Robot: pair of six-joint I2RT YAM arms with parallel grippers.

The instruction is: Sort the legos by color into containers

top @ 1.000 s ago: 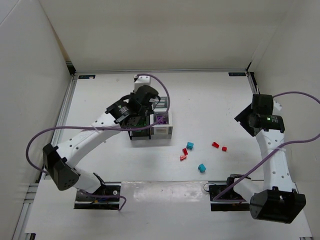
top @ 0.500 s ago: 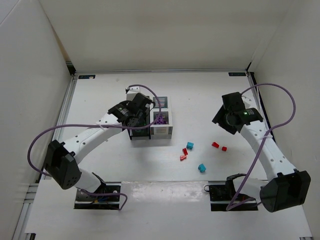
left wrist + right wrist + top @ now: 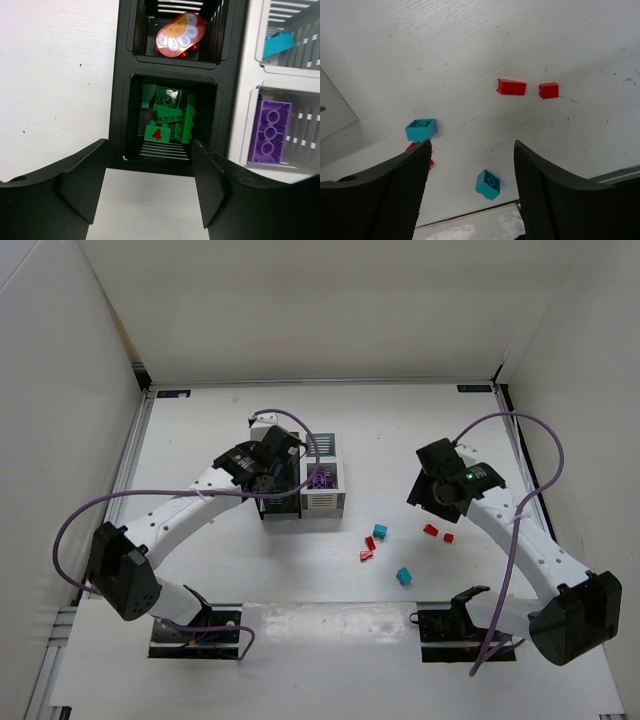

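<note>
Over the containers [image 3: 122, 100] left gripper [image 3: 150, 146] points down, gaping; right gripper [image 3: 471, 147] gapes over legos [image 3: 421, 129].

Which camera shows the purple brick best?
Left wrist: the purple brick lies close up in its white bin, three studs clear. The top view shows only a small purple patch; the right wrist view misses it.

Four red bricks [image 3: 430, 530] and two teal bricks [image 3: 403, 575] are lying beneath the right gripper [image 3: 472, 150], two black bins [image 3: 120, 100] and two white bins [image 3: 252, 100] beneath the left gripper [image 3: 150, 145].
</note>
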